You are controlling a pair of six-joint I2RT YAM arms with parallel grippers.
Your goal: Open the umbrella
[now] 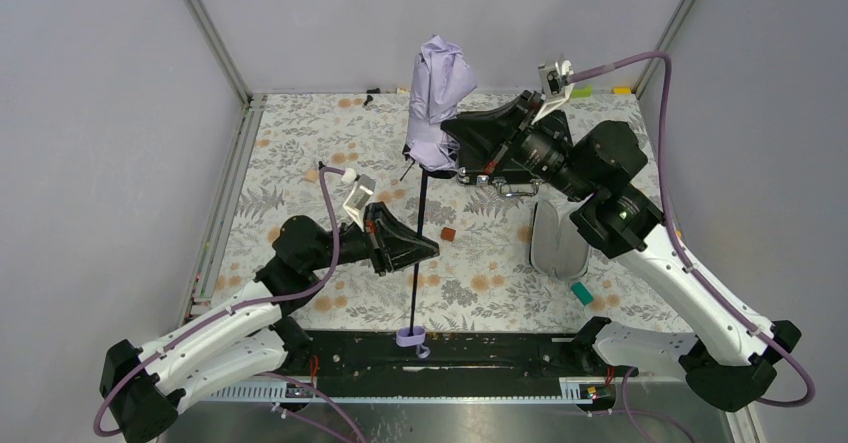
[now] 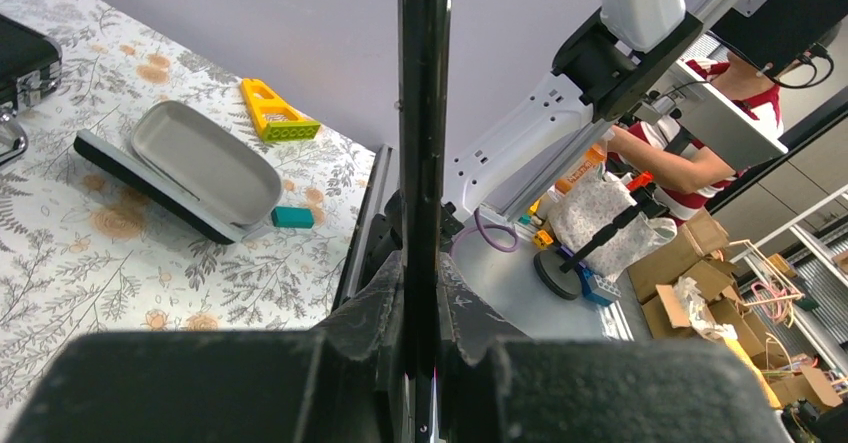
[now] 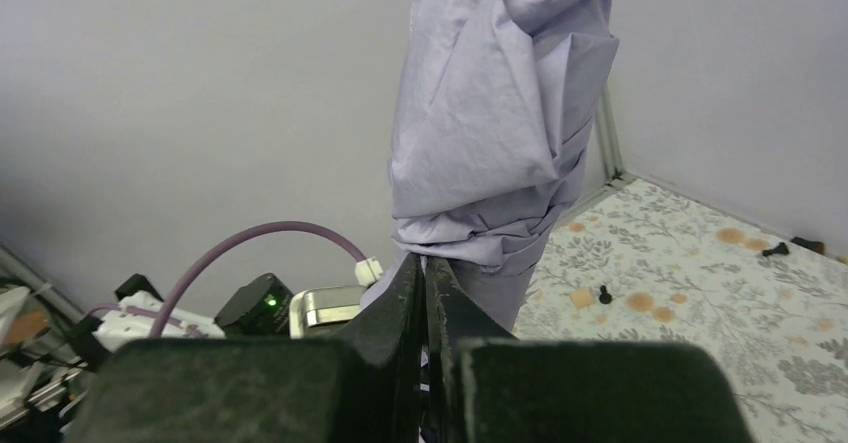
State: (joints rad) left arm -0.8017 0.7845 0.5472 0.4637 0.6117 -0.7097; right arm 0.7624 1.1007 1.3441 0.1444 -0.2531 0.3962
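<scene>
The left gripper (image 2: 421,298) pinches the thin black shaft (image 2: 423,113) of the umbrella (image 1: 441,91) partway up. The right gripper (image 3: 424,278) is pressed together on the folded lavender canopy (image 3: 500,113). The umbrella stands over the floral table (image 1: 300,143), its handle (image 1: 409,338) at the near edge and a grey-lined case (image 1: 556,241) to the right.

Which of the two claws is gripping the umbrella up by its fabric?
The right gripper: it clamps the umbrella by the bunched canopy. The left gripper holds the bare shaft lower down.
</scene>
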